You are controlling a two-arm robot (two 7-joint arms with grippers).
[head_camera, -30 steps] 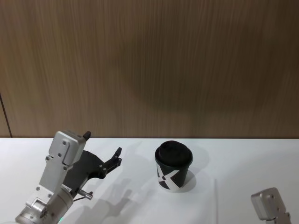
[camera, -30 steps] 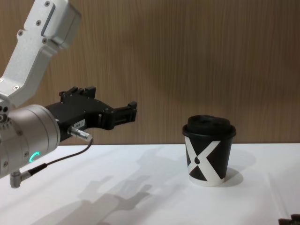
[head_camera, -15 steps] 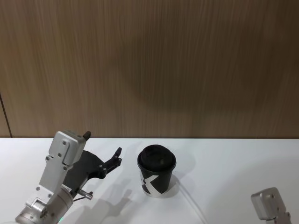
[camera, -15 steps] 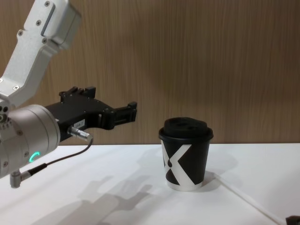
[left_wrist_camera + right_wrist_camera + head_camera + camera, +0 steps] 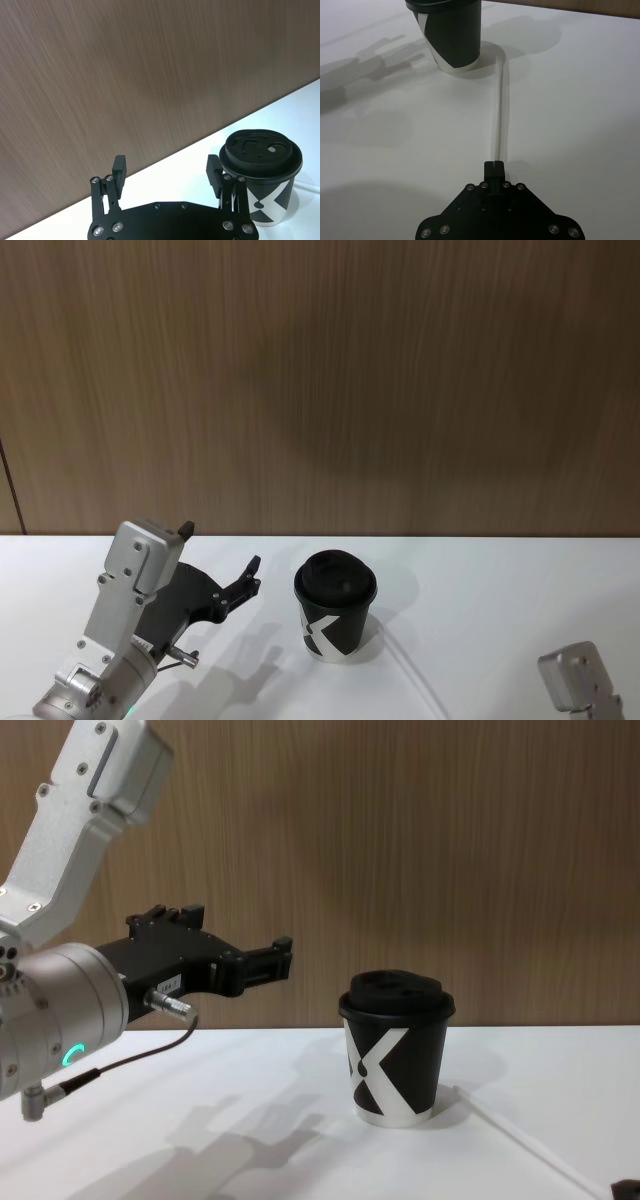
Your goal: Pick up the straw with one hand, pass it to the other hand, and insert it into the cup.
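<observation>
The straw (image 5: 499,115) lies flat on the white worktop (image 5: 520,600), one end just beside the white bottom rim of the cup (image 5: 395,1060) on the cup's right, the rest running forward and rightward toward the robot's right side; whether that end touches the rim cannot be told. The cup stands upright near the middle of the worktop, black with a domed black lid, a bold white X mark on the side facing the robot; raised moulding on the lid, seen from the left wrist, is too small to read. The right gripper (image 5: 494,164) sits low over the worktop at the straw's near end, its fingers drawn together to a thin slit, their tips meeting the straw's end; whether they pinch it cannot be told. The left gripper (image 5: 166,169) hovers above the worktop to the cup's left, apart from it, its two black fingers spread wide and pointing toward the wood-panelled wall (image 5: 320,390), with a green ring light (image 5: 70,1055) glowing on the silver-grey wrist and a thin cable (image 5: 120,1065) looping below. Bare white surface spreads on both sides of the cup and in front of it, marked by the left arm's shadows. The worktop's back edge meets the wall a little way behind the cup.
</observation>
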